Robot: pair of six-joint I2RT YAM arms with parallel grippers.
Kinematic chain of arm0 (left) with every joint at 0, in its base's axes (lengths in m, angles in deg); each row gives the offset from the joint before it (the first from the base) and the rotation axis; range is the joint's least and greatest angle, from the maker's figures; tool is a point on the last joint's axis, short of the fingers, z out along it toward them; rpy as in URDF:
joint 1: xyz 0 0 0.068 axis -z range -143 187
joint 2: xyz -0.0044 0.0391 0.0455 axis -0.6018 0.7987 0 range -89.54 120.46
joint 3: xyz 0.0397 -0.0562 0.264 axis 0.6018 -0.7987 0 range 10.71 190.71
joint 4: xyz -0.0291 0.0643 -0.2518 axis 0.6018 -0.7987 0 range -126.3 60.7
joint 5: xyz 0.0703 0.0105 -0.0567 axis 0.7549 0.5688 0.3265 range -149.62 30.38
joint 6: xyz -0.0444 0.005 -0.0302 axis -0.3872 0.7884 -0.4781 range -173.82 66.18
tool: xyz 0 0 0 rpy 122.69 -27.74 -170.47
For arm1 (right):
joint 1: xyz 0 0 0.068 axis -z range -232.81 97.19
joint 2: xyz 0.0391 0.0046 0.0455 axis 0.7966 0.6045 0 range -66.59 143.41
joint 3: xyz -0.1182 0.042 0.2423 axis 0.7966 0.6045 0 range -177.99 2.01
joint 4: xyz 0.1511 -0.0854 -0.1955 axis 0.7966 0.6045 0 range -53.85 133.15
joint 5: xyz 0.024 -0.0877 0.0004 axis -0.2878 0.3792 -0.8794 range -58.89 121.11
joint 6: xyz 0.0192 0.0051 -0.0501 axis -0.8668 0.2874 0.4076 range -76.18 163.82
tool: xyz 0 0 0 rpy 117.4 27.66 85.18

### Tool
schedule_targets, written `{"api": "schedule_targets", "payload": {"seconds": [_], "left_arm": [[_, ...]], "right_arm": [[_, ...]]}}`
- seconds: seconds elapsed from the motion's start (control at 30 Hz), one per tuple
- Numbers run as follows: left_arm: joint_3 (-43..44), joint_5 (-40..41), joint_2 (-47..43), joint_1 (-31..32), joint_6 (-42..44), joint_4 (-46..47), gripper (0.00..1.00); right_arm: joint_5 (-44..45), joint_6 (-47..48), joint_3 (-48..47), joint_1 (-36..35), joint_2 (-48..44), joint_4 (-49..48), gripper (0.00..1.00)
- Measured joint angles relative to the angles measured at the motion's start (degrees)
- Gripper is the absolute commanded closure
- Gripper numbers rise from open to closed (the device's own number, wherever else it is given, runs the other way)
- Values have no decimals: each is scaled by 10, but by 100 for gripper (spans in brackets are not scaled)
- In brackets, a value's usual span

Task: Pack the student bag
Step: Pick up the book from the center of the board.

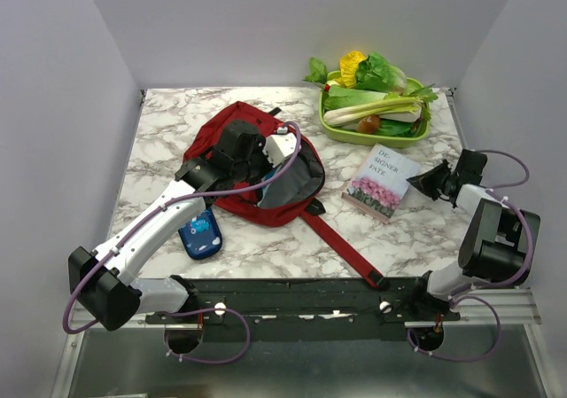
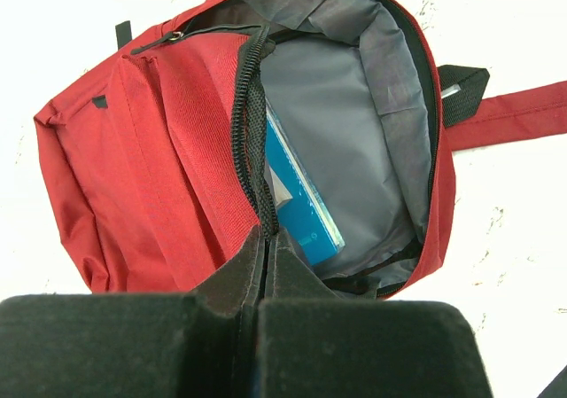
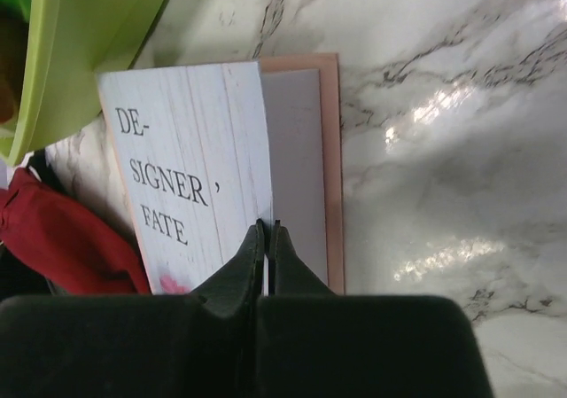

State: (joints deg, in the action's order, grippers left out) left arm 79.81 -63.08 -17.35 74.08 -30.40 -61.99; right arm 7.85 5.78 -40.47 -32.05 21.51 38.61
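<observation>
- Red bag (image 1: 217, 132) lies open, left of the table's middle.
- My left gripper (image 2: 266, 238) pinches its zip edge.
- My right gripper (image 3: 266, 230) is closed on the cover of the book (image 3: 186, 167).
- I think I'm picking up that book; next, lift it into the bag.
- Bag holds a blue book (image 2: 301, 203).
- The tray (image 1: 324, 121) holds greens (image 1: 376, 105).
</observation>
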Motion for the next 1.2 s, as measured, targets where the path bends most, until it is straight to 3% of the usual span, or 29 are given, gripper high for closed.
{"api": "schedule_targets", "payload": {"seconds": [0.27, 0.5, 0.93, 1.2], "left_arm": [[0, 0, 0, 0, 0, 0, 100], [3, 0, 1, 0, -5, 0, 100], [8, 5, 2, 0, -6, 2, 100], [8, 10, 2, 0, -7, 3, 100]], "right_arm": [[-64, -19, 67, -6, -109, -21, 99], [-127, -47, 71, -26, -236, -24, 99], [-195, -162, 86, -125, -284, -61, 99], [-205, -217, 18, -171, -307, -81, 99]]}}
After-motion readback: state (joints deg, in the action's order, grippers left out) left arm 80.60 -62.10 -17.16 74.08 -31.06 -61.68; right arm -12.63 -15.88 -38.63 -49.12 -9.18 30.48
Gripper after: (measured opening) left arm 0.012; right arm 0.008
